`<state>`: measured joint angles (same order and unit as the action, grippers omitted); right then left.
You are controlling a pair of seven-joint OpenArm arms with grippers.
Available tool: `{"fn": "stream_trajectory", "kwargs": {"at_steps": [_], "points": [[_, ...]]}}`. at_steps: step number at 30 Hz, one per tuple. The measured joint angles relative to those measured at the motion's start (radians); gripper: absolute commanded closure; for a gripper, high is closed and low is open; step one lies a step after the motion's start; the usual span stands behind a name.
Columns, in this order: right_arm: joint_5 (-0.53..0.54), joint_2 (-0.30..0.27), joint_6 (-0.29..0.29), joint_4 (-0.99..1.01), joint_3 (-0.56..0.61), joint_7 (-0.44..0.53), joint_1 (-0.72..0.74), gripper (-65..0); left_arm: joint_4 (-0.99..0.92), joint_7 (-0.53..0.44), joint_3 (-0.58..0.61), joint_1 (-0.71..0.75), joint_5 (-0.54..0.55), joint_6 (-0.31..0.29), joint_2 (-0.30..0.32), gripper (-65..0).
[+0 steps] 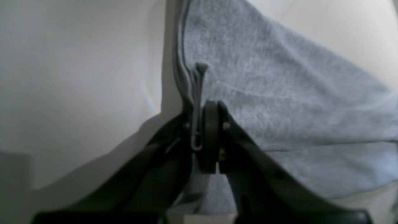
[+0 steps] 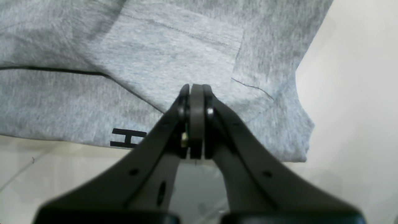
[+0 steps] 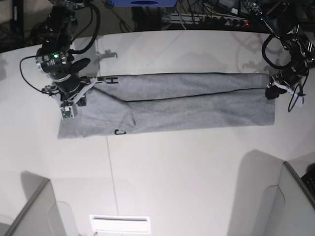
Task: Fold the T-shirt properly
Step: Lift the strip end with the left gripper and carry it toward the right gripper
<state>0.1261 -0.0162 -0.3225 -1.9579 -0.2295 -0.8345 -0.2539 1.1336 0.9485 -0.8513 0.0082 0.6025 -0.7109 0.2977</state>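
Left gripper (image 1: 202, 124) jaws pinch a hem fold of the T-shirt (image 3: 187, 101); right gripper (image 2: 196, 93) jaws closed above its cloth (lettering partly hidden). It lies long and flat across the table (image 3: 172, 182).

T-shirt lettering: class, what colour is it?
Black, on the heather-grey T-shirt; the lettering shows best in the right wrist view.

Both arms are black with looping black cables; each matte pincer (image 2: 196, 88) carries small screws.
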Motion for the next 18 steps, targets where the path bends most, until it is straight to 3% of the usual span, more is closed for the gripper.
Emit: {"fn": "stream_trajectory", "kwargs": {"at_steps": [3, 10, 18], "points": [[0.037, 0.000, 0.000, -0.002, -0.007, -0.002, -0.011, 0.0, 0.057, -0.084, 0.004, 0.026, -0.098, 0.006, -0.007, 0.0], [0.346, -0.002, 0.001, -0.003, -0.180, -0.008, -0.025, 0.0, 0.105, -0.111, -0.003, 0.060, -0.135, 0.006, -0.008, 0.0], [0.369, -0.005, 0.000, -0.003, -0.201, -0.006, -0.029, 0.0, 0.289, -0.103, -0.001, 0.129, -0.144, 0.021, -0.009, 0.0]]}}
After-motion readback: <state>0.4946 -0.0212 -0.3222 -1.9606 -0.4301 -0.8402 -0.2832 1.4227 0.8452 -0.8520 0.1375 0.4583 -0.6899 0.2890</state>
